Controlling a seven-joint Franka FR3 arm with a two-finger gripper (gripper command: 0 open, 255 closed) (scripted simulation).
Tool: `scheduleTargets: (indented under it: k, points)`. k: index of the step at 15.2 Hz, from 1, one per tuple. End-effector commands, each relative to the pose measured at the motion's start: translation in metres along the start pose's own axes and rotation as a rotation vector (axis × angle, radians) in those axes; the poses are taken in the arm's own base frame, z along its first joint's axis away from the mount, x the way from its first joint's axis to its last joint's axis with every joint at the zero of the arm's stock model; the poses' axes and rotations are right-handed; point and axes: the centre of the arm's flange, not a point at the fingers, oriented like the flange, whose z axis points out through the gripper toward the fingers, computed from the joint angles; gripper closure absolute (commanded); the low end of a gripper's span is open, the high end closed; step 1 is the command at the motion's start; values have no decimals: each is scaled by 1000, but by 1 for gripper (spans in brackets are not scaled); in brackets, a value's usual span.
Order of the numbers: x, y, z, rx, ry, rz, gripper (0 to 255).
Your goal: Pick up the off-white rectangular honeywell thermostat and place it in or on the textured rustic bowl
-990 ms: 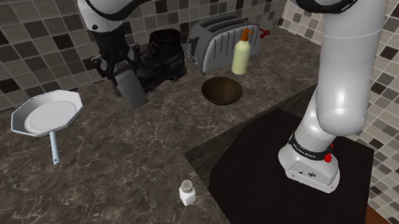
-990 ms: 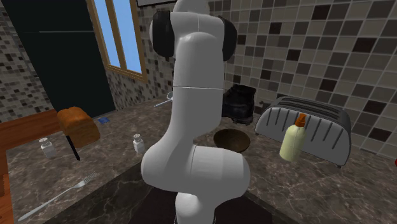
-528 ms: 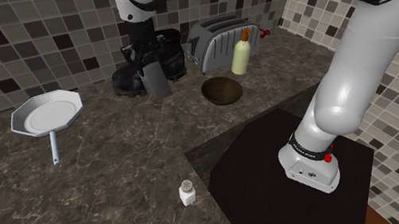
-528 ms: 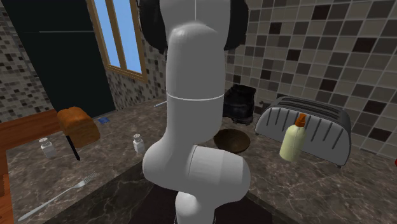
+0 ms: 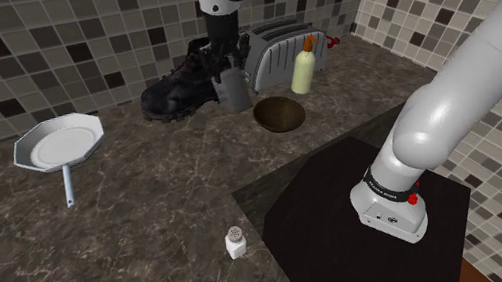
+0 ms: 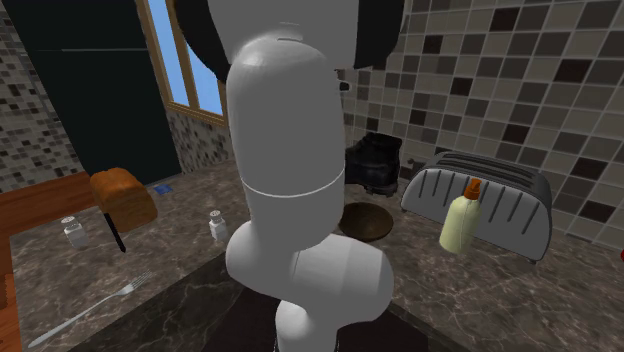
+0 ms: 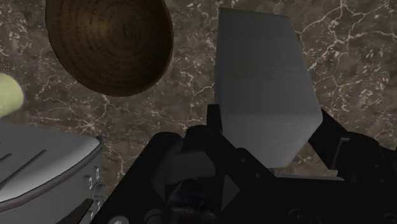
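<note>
Nearest in the shoulder view, at lower right, the stand, with a shaker just left of it on the counter. Farther off to the left, a pan. Beyond, hanging above the counter in the gripper, the thermostat: grey, upright, clamped between the black fingers. Held just left of the bowl, apart from it and not over it. From the wrist, seen beside the brown bowl with marbled counter beneath, its near end hidden by the hand. Farther back, against the tiled wall, a black boot, partly covered by gripper and thermostat, then to the right a toaster and a bottle. In the second exterior view, middle taken up by the arm, the bowl's left part cut off behind it. On that view's left, a loaf and a fork. Far behind them, a black area beside a window.
</note>
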Motion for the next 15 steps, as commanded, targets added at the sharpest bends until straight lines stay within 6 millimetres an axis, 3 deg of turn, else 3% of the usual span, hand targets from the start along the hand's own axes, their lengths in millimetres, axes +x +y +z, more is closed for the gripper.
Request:
scheduleTargets:
  k: [1,13,15]
  points:
    - [-8,25,-1,1,0,-1,255]
    - [-53,181,-11,1,0,-1,255]
    - [-52,180,-1,1,0,-1,255]
